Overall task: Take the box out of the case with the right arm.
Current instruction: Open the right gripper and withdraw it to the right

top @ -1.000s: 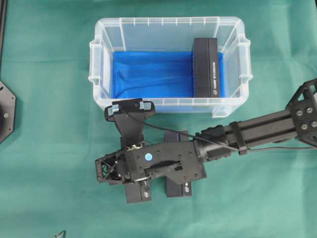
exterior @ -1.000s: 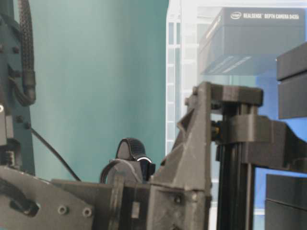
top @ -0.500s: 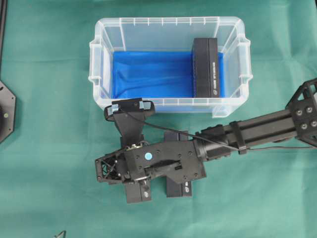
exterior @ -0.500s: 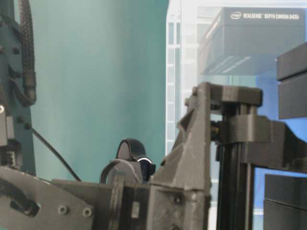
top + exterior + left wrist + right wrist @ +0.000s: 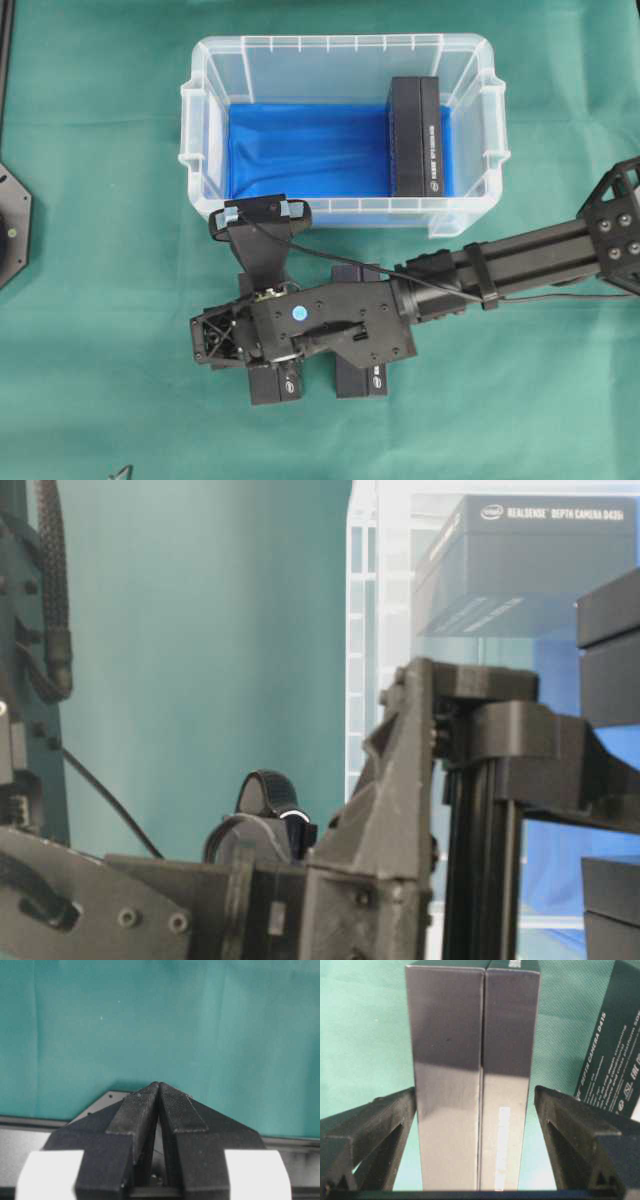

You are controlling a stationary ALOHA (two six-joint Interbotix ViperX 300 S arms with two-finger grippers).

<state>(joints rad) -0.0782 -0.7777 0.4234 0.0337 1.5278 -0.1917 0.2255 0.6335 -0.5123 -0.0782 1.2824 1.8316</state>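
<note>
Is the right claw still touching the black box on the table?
Apart. In the right wrist view, green cloth shows on both sides between the claw fingers and the black box.

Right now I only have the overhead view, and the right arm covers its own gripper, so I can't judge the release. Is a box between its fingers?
Observer: Yes. In the right wrist view a black box stands between the fingers of the right gripper. They sit close at both its sides; I can't tell whether they touch it.
Operator: And the left gripper?
Observer: The left gripper is shut, over bare green cloth.
Operator: What is printed on the box inside the case?
Observer: Through the wall of the case, the table-level view shows that boxed item marked RealSense Depth Camera D435i.
</note>
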